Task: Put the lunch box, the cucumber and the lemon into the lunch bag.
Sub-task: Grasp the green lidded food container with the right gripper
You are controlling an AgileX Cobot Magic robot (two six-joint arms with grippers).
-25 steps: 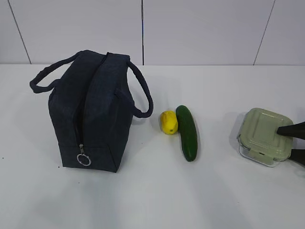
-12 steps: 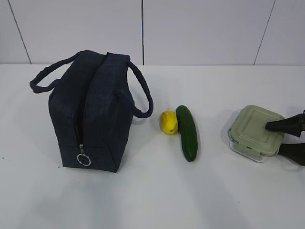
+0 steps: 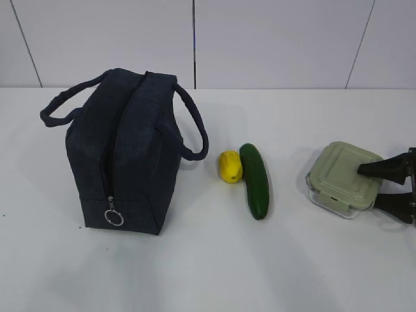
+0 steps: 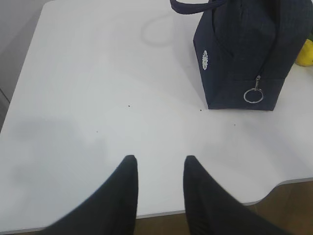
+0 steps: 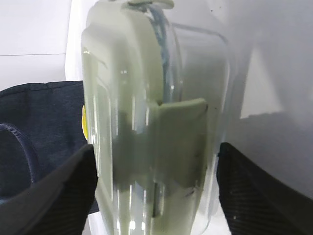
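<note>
Logo (image 4: 205, 59) on lunch bag (image 4: 244, 49) shows only wrist-side.

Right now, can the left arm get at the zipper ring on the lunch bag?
Probably yes. The left end effector is empty, with bare table between it and the lunch bag. The zipper ring hangs exposed on the bag's near end, nothing blocking it.

No readable text anywhere.
The only marking is a small round white logo (image 4: 205, 59) on the side of the lunch bag (image 4: 244, 54), too small and blurred to make out.
</note>
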